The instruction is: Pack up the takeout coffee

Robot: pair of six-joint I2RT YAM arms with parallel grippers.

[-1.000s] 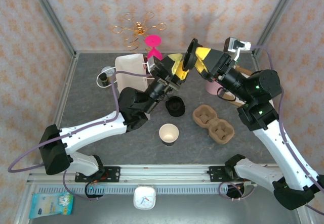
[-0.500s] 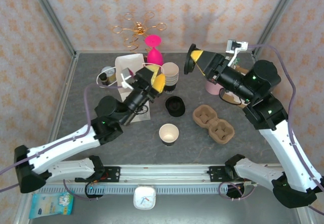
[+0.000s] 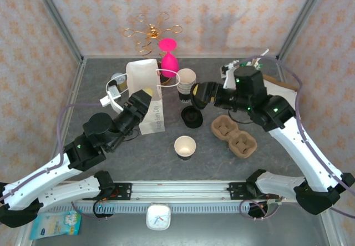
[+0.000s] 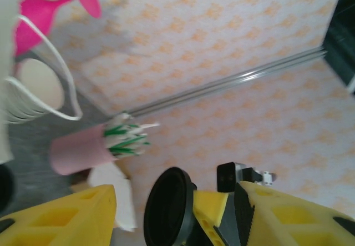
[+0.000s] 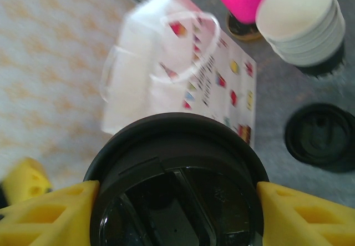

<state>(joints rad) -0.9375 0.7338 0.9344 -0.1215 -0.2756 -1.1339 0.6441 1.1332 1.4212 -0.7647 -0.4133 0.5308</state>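
Note:
My right gripper is shut on a round black lid, gripped at its rim between both yellow fingers. It hangs over the table between the stack of cups and the carrier. The takeout coffee's pale paper cup stands unlidded on the table, apart from the empty brown pulp carrier. My left gripper is open beside the white bag, with nothing between its fingers. In the left wrist view the held lid shows at a slant beyond them.
A white handled bag stands at the back left, with a printed side. A stack of cream cups and a second black lid sit mid-table. A pink cup of straws and a pink ornament stand further back.
My left gripper has opened off the lid and drawn back left toward the bag. The right gripper has carried the lid down and left toward the table's middle.

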